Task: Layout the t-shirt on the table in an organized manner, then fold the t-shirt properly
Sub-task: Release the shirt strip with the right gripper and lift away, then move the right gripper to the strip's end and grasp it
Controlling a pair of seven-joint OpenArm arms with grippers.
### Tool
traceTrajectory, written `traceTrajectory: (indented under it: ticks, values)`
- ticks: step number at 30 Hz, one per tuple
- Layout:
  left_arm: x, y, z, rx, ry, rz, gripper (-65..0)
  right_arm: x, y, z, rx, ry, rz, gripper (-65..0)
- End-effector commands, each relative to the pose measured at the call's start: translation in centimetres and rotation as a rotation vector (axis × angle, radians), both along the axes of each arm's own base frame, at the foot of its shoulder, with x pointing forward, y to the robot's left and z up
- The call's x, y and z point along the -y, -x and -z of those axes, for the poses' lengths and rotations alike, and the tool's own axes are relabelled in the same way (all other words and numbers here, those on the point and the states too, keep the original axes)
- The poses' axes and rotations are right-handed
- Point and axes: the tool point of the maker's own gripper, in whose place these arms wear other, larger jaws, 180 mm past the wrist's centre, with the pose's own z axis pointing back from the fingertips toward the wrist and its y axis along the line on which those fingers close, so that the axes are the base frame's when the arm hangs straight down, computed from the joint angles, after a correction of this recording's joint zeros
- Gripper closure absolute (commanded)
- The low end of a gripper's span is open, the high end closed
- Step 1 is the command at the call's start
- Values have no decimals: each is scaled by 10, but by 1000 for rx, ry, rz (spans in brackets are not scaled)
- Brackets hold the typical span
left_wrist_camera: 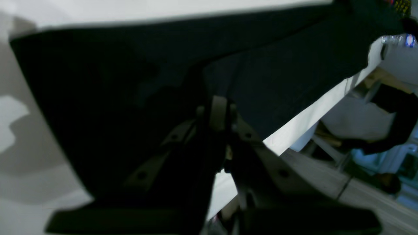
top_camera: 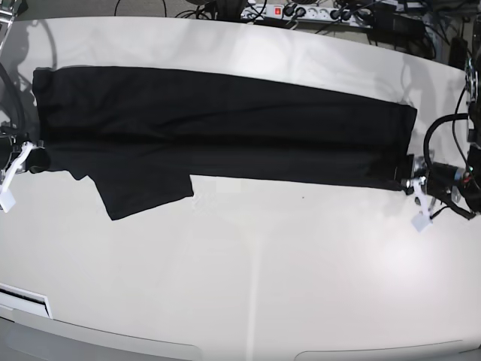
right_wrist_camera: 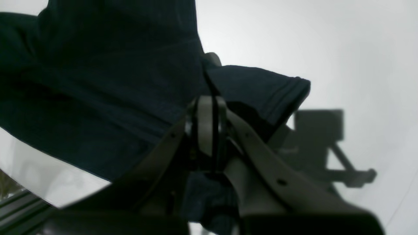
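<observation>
Since the shirt is pinched at both ends, each view is taken in turn below.

Left wrist view: the left gripper [left_wrist_camera: 218, 112] is clamped on an edge of the plain black soft-fabric t-shirt [left_wrist_camera: 137, 98], which lies spread over the large glossy white table [left_wrist_camera: 26, 130] up to the table's edge.

Right wrist view: the right gripper [right_wrist_camera: 211, 125] is closed on a fold of the same t-shirt [right_wrist_camera: 98, 98] beside a hemmed sleeve, with the cloth draping off the pads.

Base view: the t-shirt [top_camera: 225, 128] lies as a long band across the far half of the table [top_camera: 263, 286], one sleeve hanging toward the near left; the left gripper [top_camera: 409, 183] holds its right end and the right gripper [top_camera: 31, 159] its left end.

Handling: light, limp and easily creased, I judge; it will sag wherever unsupported.

Hold: hems and corners look best, pulled taut between both claws.
</observation>
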Motion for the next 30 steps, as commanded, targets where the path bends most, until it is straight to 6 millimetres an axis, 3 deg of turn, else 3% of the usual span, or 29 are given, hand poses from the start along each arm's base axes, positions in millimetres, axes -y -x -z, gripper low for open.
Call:
traceTrajectory:
  ticks: [1, 7, 13, 14, 15, 17, 18, 20, 24, 30]
  values:
    - [-14, -8, -13, 32, -24, -3, 0, 9, -6, -13, 35, 24, -5, 0]
    - [-38, 24, 3, -52, -93, 14, 0, 9, 6, -4, -7, 28, -8, 0]
    - [-36, 25, 17, 0, -72, -59, 0, 9, 6, -4, -7, 27, -8, 0]
    - [-36, 25, 19, 10, -68, -73, 0, 9, 6, -4, -7, 28, -8, -37]
    - [-35, 25, 20, 19, -66, -83, -35, 10, 5, -5, -6, 30, -8, -119]
    - [-35, 22, 20, 31, -64, -92, -194, 13, 2, -10, 7, 33, -10, -285]
    - [-36, 21, 19, 35, -64, -93, -266, 13, -4, -18, 30, 28, -12, -333]
    - [-36, 17, 17, 47, -62, -99, -349, 16, -14, -34, 74, 9, 13, -345]
    - [-36, 16, 18, 54, -63, -103, -356, 6, -33, -54, 145, -75, 43, -345]
    - [-34, 6, 15, 101, -50, -133, -356, -30, -50, -37, 215, -134, 69, -345]
